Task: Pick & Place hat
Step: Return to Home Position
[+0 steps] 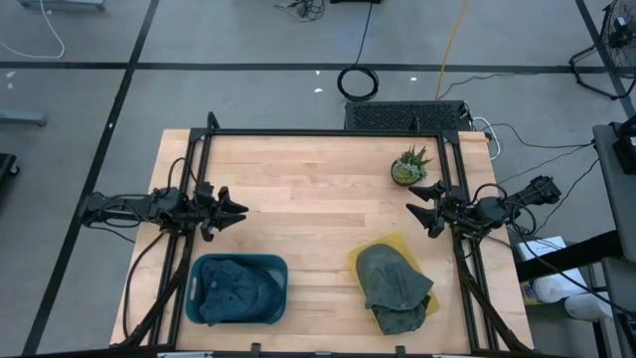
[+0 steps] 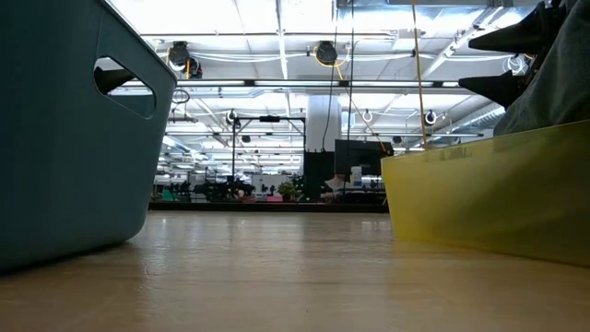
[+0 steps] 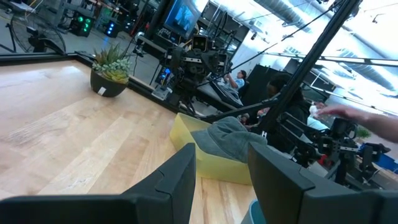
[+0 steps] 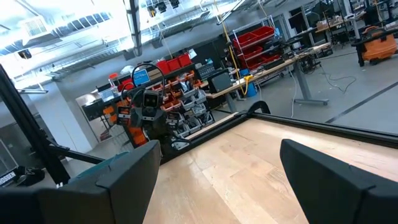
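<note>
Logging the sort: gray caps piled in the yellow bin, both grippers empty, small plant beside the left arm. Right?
Not quite: the high view shows the plant beside the right gripper, not the left arm. The rest holds: gray caps in the yellow bin, left gripper empty too.

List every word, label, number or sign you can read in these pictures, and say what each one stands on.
No text can be read in any view.
White tag on the plant pot: too small to read.
Blue screen in the room beyond the table: blurred, unreadable.
Teal bin, yellow bin, gray caps: no print shows on them.
</note>
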You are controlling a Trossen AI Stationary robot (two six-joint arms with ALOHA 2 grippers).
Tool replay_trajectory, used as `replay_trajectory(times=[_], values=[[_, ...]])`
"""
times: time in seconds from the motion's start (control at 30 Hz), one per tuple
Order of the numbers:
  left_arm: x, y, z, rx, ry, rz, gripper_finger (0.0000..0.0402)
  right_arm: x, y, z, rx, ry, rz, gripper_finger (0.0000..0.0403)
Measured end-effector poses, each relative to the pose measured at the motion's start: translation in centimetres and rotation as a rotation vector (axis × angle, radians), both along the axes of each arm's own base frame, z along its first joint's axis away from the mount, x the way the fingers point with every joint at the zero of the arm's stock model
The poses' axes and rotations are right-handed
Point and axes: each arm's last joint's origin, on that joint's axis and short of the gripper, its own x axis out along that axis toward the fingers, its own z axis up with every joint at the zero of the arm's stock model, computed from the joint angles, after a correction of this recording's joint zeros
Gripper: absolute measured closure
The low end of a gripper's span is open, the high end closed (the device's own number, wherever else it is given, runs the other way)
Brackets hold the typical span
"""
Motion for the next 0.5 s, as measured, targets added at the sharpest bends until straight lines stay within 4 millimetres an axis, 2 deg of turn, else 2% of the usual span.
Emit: replay_trajectory(times=[0.23,0.33,0.5], values=[[0.0,0.0,0.0,0.0,0.0,0.0,0.025,0.1,0.0,-0.3,-0.008,0.019,0.0,0.0083],[0.0,0.0,0.0,0.0,0.0,0.0,0.025,0.2,0.1,-1.1,-0.042,0.098,0.002,0.0083],[0.0,0.0,0.0,0.0,0.0,0.0,0.025,0.2,0.1,-1.3,-0.055,0.127,0.001,0.0083]])
